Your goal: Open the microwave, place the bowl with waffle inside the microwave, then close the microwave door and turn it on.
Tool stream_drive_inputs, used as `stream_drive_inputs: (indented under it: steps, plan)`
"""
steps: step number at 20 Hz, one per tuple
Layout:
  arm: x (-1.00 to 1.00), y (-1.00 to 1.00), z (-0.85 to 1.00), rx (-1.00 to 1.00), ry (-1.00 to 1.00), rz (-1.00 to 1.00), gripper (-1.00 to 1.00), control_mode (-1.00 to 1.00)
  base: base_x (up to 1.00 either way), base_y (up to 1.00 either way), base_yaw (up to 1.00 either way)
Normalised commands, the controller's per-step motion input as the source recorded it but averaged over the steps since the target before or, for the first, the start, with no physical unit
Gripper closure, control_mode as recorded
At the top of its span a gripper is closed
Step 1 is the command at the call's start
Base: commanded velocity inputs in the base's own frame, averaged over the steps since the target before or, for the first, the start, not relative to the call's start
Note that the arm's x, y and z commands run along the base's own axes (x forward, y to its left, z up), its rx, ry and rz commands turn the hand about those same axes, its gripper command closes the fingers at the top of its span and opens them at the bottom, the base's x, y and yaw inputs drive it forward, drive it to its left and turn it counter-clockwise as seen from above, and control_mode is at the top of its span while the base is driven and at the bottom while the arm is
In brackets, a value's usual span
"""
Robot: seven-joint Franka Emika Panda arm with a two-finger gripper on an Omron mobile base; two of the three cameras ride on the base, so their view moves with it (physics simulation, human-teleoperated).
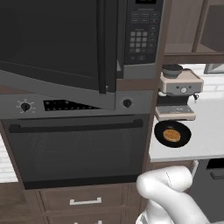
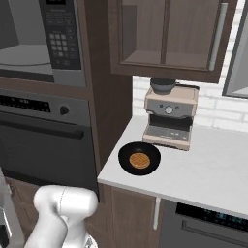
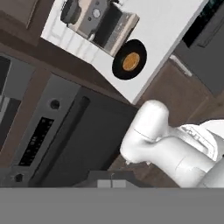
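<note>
The microwave sits above the oven, and its door stands swung out toward me, the door's edge near the keypad. Its light grey interior shows beside the keypad. The black bowl with the golden waffle rests on the white counter near its left front corner, in front of the coffee machine. The same bowl is seen from the right and from high above. My gripper is far above and left of the bowl, its tips together at the view's bottom with nothing between them.
A black oven with knobs and a long bar handle sits under the microwave. A beige coffee machine stands behind the bowl on the counter. Wooden cabinets hang above. My own white elbow rises in front of the drawers.
</note>
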Motion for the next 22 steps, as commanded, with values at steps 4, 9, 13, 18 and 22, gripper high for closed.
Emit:
stream_drive_inputs:
  steps: [4,9,13,18,22]
  plan:
    - [0.23,-0.33,0.64,0.59,-0.45,0.28,1.00,-1.00,0.00,0.00,0.00]
    - [0.48,0.19,0.14,0.40,-0.66,0.27,1.00,-1.00,0.00,0.00,0.00]
    - [0.81,0.39,0.00,0.28,-0.51,0.24,1.00,-1.00,0.00,0.00,0.00]
    - [0.87,0.30,0.00,0.13,-0.38,0.20,1.00,-1.00,0.00,0.00,0.00]
    - [0.64,0.35,0.00,0.00,-0.23,0.24,1.00,-1.00,0.00,0.00,0.00]
